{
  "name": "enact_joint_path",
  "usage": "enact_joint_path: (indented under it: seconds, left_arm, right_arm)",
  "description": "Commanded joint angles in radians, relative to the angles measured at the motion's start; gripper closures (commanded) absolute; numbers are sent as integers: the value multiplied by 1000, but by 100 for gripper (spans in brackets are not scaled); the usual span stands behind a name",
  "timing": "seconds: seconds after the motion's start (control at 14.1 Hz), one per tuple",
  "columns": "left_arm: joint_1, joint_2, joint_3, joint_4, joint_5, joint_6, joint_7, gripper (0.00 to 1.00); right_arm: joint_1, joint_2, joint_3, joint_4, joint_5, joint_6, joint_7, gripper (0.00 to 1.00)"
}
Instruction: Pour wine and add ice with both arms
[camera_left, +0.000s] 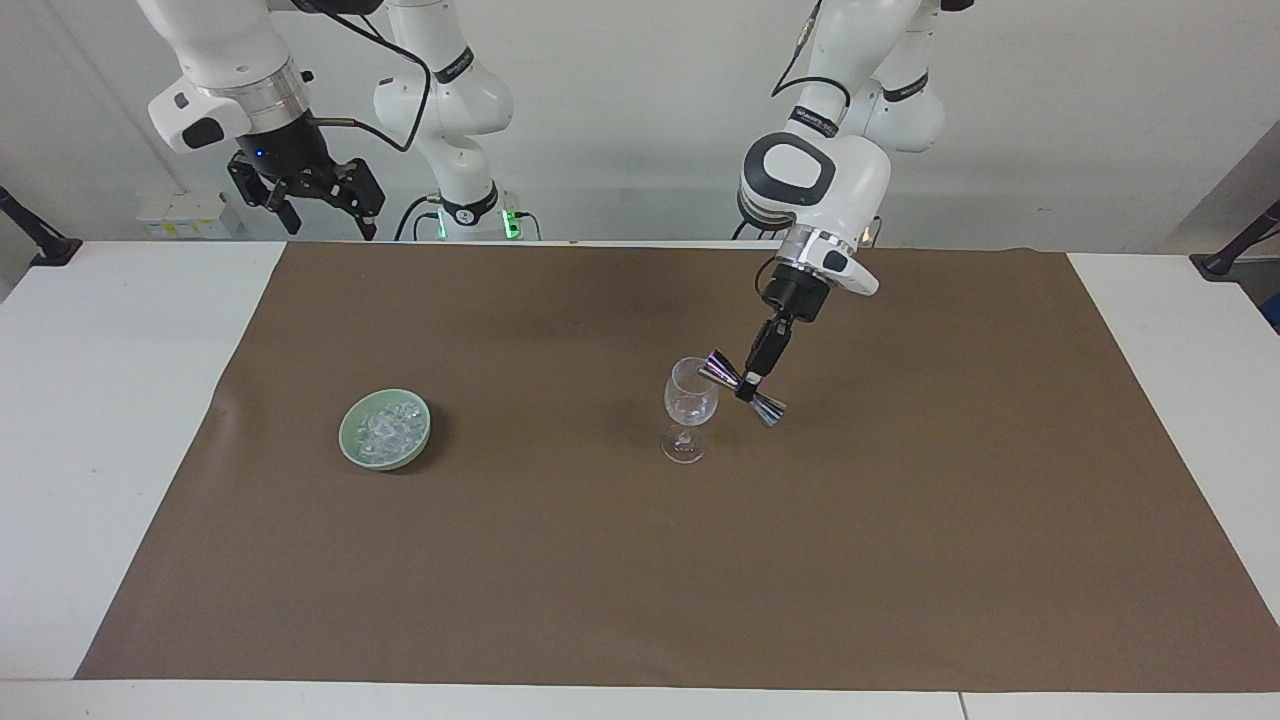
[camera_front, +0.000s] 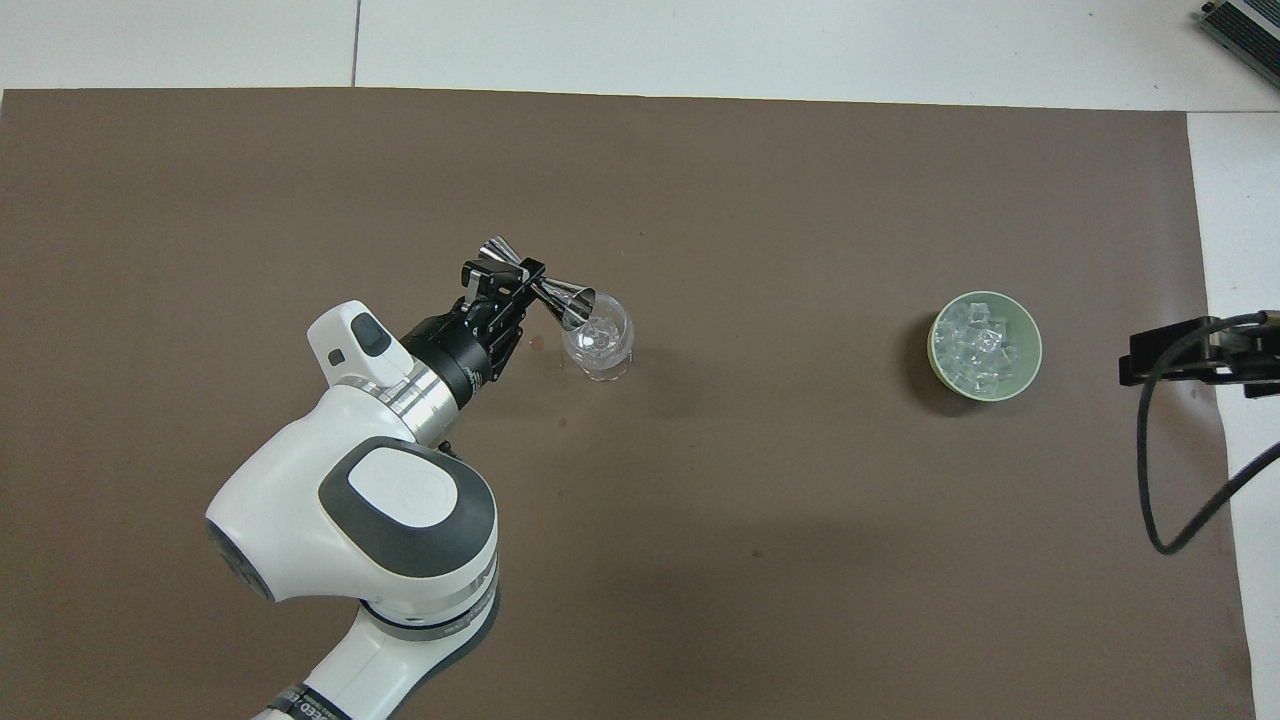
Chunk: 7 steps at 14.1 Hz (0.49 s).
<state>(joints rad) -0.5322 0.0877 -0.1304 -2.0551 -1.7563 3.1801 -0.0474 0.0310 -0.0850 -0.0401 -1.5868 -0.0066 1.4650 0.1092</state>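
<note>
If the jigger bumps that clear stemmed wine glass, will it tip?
Probably: the clear stemmed wine glass carries a wide bowl on a thin stem over a small foot. It looks nearly empty, so likely light. The left gripper tilts the steel double-cone jigger at its rim.

— How many stemmed vessels stood on the wide brown paper mat (camera_left: 600, 560)?
— One clear stemmed wine glass (camera_left: 689, 405), right of centre in the facing view.
— And measures?
— One shiny double-cone metal jigger (camera_left: 741, 387), just right of the glass rim.
— Bowls?
— One pale green round bowl (camera_left: 352, 445), left of centre. The clear ice chunks (camera_left: 388, 427) in it were heaped together; an exact count could not be made, though there were more than ten.
— Arms?
— Two white jointed robot arms, each with one black gripper: the left gripper (camera_left: 750, 382) mid-frame, the right gripper (camera_left: 318, 208) at the upper left.
— Mats?
— One, on one white table (camera_left: 100, 400).
</note>
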Motion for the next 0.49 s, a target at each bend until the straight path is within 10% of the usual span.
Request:
enact_joint_path:
  seconds: [0.0,0.42]
  left_arm:
    - [-22,9,12,18,9,37,8,100]
    - [-22,14,6,35,21,54,64,100]
  right_arm:
    - [-5,-22,-1,-24,16,-2,-19,0]
    - [-5,-22,-1,-22,16,-2,-19,0]
